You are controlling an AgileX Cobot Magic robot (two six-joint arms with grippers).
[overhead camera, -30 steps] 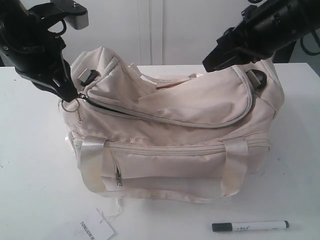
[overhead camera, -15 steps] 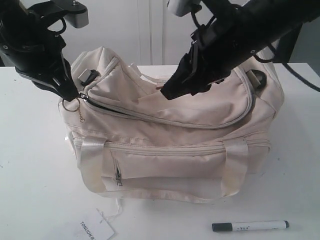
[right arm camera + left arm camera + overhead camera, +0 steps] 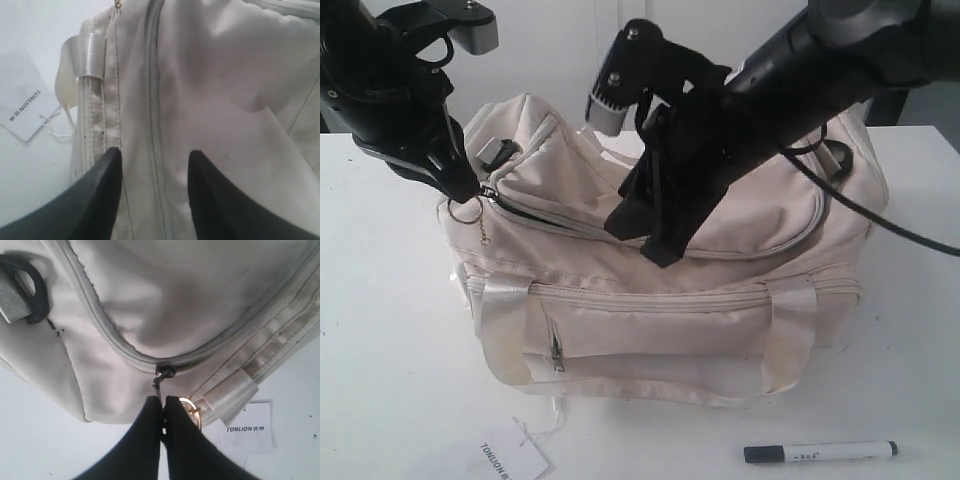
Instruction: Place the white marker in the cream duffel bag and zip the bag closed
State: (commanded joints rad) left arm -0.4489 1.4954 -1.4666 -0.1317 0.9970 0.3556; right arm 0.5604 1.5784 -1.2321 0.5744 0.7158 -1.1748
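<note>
The cream duffel bag (image 3: 720,320) stands mid-table, with a short dark gap in its curved top zipper at the left end. My left gripper (image 3: 470,190) (image 3: 163,402) is shut on the zipper pull (image 3: 159,382) there, and the gold ring (image 3: 463,212) hangs just below it. My right gripper (image 3: 640,240) (image 3: 155,155) hovers open over the bag's front upper panel (image 3: 210,100), holding nothing. The white marker (image 3: 820,452) with its black cap lies on the table in front of the bag's right end, away from both grippers.
A white paper hang tag (image 3: 510,460) (image 3: 22,102) on a string lies on the table by the bag's front left corner. Shiny strap handles (image 3: 505,330) hang down the bag's front. A black strap clip (image 3: 838,158) sits at the bag's right end.
My right arm has swung left and down from the bag's right end to above its front middle, jaws widening. The left gripper, bag and marker have not moved.
</note>
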